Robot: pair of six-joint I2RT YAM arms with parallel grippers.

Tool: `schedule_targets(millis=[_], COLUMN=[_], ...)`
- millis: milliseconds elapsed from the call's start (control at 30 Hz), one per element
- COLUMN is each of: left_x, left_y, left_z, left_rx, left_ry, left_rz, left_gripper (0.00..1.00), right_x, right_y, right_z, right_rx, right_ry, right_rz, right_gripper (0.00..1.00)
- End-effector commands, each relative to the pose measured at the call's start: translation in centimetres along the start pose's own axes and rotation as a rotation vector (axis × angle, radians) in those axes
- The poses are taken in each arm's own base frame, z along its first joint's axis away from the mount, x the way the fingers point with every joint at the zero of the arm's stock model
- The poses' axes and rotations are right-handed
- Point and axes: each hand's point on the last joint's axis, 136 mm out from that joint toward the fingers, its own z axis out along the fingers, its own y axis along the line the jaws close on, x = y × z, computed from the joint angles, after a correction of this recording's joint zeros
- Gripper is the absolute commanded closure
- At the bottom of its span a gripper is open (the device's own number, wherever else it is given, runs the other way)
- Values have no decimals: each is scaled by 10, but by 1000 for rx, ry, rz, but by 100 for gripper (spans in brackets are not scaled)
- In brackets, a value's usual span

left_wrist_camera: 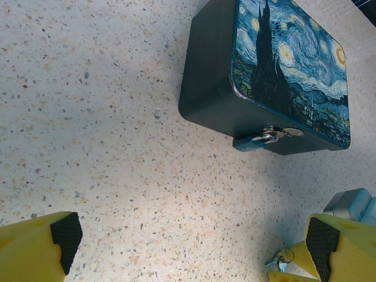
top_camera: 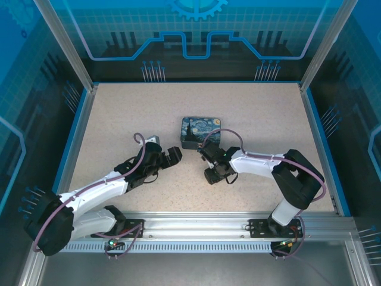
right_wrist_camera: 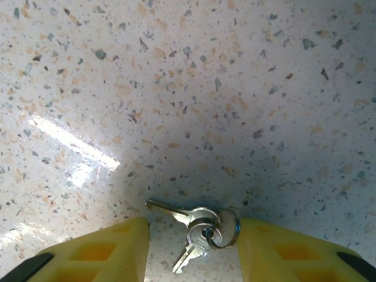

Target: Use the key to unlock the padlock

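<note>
The tin (top_camera: 200,131) stands on the table (top_camera: 119,113), about in the middle between left and right and a little toward the far side. The padlock (left_wrist_camera: 249,143) sits on the near wall of the tin, low down, close to the table surface. My left gripper (top_camera: 174,155) is to the near-left of the tin, apart from it, its fingers standing wide over the table. My right gripper (top_camera: 202,150) is just before the near wall. The key (right_wrist_camera: 167,208), on a ring (right_wrist_camera: 237,228) with another one, lies flat on the table between my right fingers (right_wrist_camera: 106,252), before the padlock and apart from it. Whether these fingers touch it, I cannot tell.
</note>
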Motion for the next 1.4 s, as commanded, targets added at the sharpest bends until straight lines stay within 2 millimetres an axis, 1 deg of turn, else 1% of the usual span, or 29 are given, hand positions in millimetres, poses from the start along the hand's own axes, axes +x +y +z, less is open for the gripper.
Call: schedule_targets(millis=[0, 100, 200, 233, 300, 333, 467, 500, 600, 833, 900, 1000, 1167, 1367], left_x=[1, 1, 1, 1, 1, 0, 1, 0, 0, 0, 1, 3, 5, 6], left_y=[-2, -2, -2, -2, -3, -3, -4, -5, -7, -18, -21, -24, -25, -25], left_z=[1, 1, 1, 1, 0, 0, 0, -1, 0, 4, 5, 8, 11, 11], left_rx=[-3, -2, -4, -2, -2, -2, 0, 2, 10, 30, 41, 55, 54, 54], left_ry=[5, 4, 5, 6, 6, 5, 8, 9, 12, 39, 47, 63, 74, 75], left_rz=[4, 5, 4, 3, 3, 3, 2, 1, -7, -23, -32, -48, -54, -53], left_gripper=[1, 1, 1, 1, 1, 1, 1, 1, 1, 1, 1, 1, 1, 1], right_x=[4, 3, 2, 2, 13, 14, 15, 14, 11, -3, -7, -8, 1, 26], right_y=[-3, -3, -3, -3, -5, -5, -4, -4, -3, 1, 2, 1, 1, -2], right_z=[-3, -1, 3, 4, 11, 11, 6, 3, -7, -31, -35, -35, -26, -17], right_rx=[-11, -14, -18, -20, -20, -23, -42, -47, -84, -240, -271, -291, -287, -277], right_ry=[6, 5, 9, 11, 41, 45, 30, 22, -12, -100, -115, -118, -78, -16], right_rz=[18, 18, 23, 25, 29, 29, 36, 42, 67, 175, 199, 225, 230, 259], right_gripper=[57, 58, 64, 67, 75, 80, 98, 100, 100, 100, 100, 100, 100, 100])
